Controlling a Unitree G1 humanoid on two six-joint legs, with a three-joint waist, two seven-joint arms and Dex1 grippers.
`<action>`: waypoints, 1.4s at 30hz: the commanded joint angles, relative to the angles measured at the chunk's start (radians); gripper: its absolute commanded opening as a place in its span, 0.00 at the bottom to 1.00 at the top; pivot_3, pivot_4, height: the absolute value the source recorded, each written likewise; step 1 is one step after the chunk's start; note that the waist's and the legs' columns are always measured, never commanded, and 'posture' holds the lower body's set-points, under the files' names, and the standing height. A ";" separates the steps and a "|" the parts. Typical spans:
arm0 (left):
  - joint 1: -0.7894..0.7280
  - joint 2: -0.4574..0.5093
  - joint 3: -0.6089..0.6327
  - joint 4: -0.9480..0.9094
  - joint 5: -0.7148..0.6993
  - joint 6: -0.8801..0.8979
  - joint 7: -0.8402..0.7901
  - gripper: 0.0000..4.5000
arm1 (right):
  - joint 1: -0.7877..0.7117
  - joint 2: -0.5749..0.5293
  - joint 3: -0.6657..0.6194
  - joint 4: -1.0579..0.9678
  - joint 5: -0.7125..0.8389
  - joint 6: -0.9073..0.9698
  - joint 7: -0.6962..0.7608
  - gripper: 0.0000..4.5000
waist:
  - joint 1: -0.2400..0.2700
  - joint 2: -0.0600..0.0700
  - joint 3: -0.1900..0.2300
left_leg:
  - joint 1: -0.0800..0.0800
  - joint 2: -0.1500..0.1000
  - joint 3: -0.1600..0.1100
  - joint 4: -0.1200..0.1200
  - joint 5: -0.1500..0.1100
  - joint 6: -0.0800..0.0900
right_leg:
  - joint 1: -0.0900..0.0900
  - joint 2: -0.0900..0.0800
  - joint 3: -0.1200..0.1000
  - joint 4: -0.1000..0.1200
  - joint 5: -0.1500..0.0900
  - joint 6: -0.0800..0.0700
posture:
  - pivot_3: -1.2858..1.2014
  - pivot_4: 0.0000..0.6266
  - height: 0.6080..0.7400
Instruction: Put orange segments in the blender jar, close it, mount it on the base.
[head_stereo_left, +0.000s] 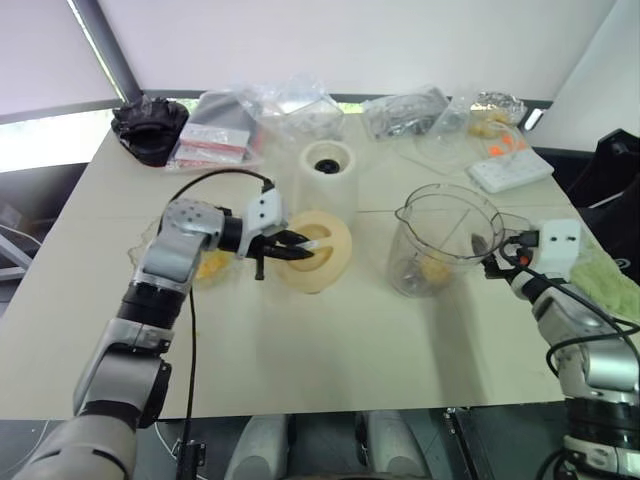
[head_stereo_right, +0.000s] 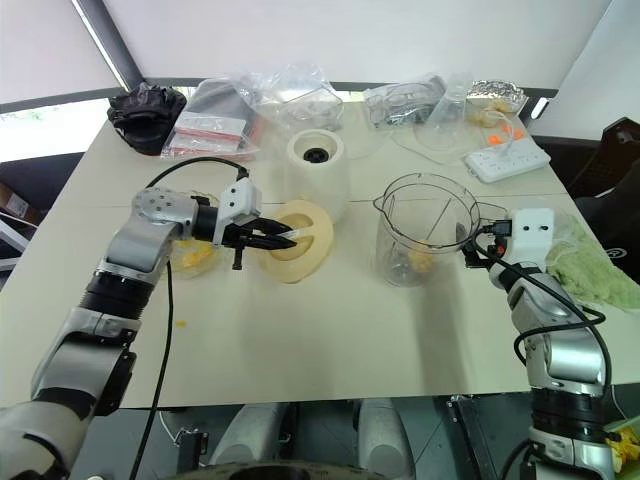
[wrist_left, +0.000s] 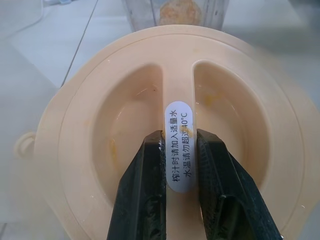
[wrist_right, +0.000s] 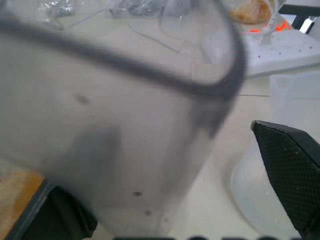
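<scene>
Left gripper (wrist_left: 181, 150) pinches the stiff, light lid (head_stereo_left: 318, 250) by its centre rib, right gripper (wrist_right: 165, 200) spread around the slippery jar (head_stereo_left: 445, 240).

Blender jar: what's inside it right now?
Yellow-orange segments lie at the bottom of the clear blender jar, which stands open-topped on the table. The blade beneath the fruit can't be made out. The lid is off the jar, gripped by the left gripper.
</scene>
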 joint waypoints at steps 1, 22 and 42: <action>-0.005 0.039 0.040 -0.057 -0.045 0.018 0.009 0.06 | -0.014 0.011 -0.002 -0.004 -0.021 -0.032 0.010 0.59 | -0.005 0.000 0.000 | 0.000 0.000 0.000 0.000 0.000 0.000 | 0.000 0.000 0.000 0.000 0.000 0.000 | 0.52 0.24 1.00; -0.651 -0.036 0.102 0.342 -0.176 0.081 -0.080 0.06 | -0.086 0.204 0.278 -0.299 -0.064 0.108 -0.004 0.21 | -0.011 0.000 0.001 | -0.001 -0.003 0.001 0.000 0.000 0.000 | -0.005 0.001 0.000 0.008 -0.001 0.000 | 0.52 0.24 1.00; -0.397 0.012 -0.100 -0.035 -0.134 0.298 -0.138 0.06 | -0.095 0.309 0.360 -0.173 -0.203 -0.008 -0.008 0.21 | -0.037 0.000 0.002 | 0.000 -0.002 -0.001 0.000 0.001 -0.001 | -0.006 0.001 0.001 0.011 -0.001 0.000 | 0.52 0.24 1.00</action>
